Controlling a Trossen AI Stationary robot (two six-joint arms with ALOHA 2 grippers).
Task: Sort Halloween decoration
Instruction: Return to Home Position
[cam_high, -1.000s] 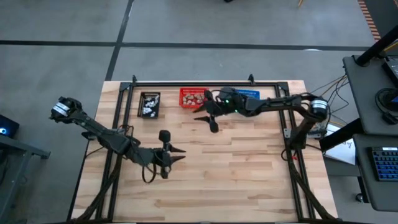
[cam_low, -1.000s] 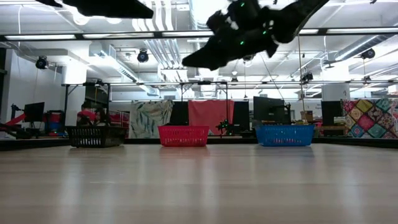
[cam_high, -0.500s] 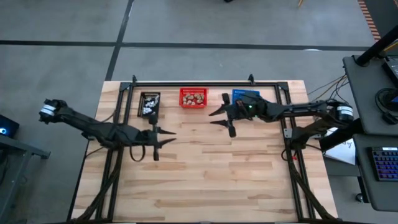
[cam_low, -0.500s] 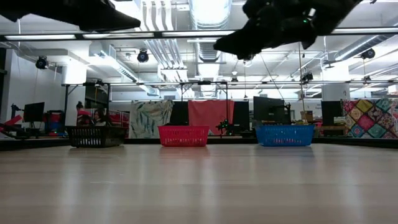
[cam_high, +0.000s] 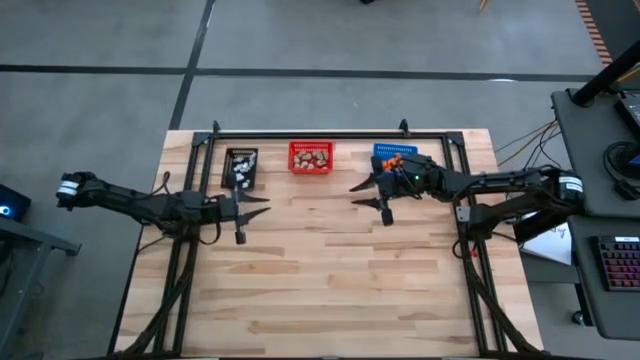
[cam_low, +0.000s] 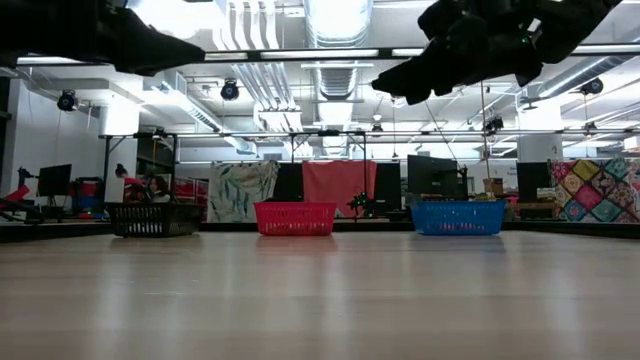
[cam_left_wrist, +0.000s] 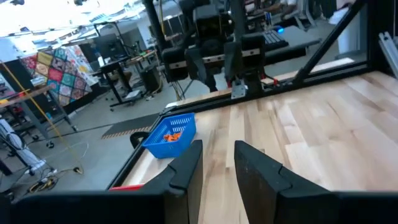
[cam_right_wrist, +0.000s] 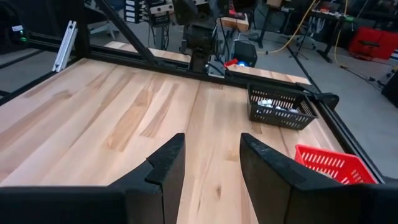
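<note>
**High view.** The wooden surface (cam_high: 330, 285) carries three small mesh baskets in a row along its far edge. All the Halloween decoration that can be seen lies inside them.
- The black basket (cam_high: 226, 170), on the left, holds white trinkets (cam_high: 239, 174).
- The red basket (cam_high: 292, 158), in the middle, holds a heap of pale beige-white trinkets (cam_high: 312, 157).
- The blue basket (cam_high: 404, 150), on the right, holds orange trinkets (cam_high: 392, 160). The right arm partly covers it.

The left end effector (cam_high: 255, 218) hangs over the surface just on the near side of the black basket. Its fingers are spread apart and grip nothing. The right end effector (cam_high: 372, 202) hangs just near of the blue basket, toward the red one. It is likewise spread and empty.

**Low view.** The three baskets stand well apart at the far edge of the surface: black left, red centre, blue right. What is in them cannot be made out through the mesh. Both arms show only as dark shapes high above the surface.

**Left wrist view.** The two dark fingers (cam_left_wrist: 186, 171) stand apart with bare wood between them. Beyond them is the blue basket, with orange pieces inside.

**Right wrist view.** The fingers (cam_right_wrist: 165, 168) are also parted over bare wood. Beyond them is the black basket, with white pieces in it. A corner of the red basket shows beside it.
</note>
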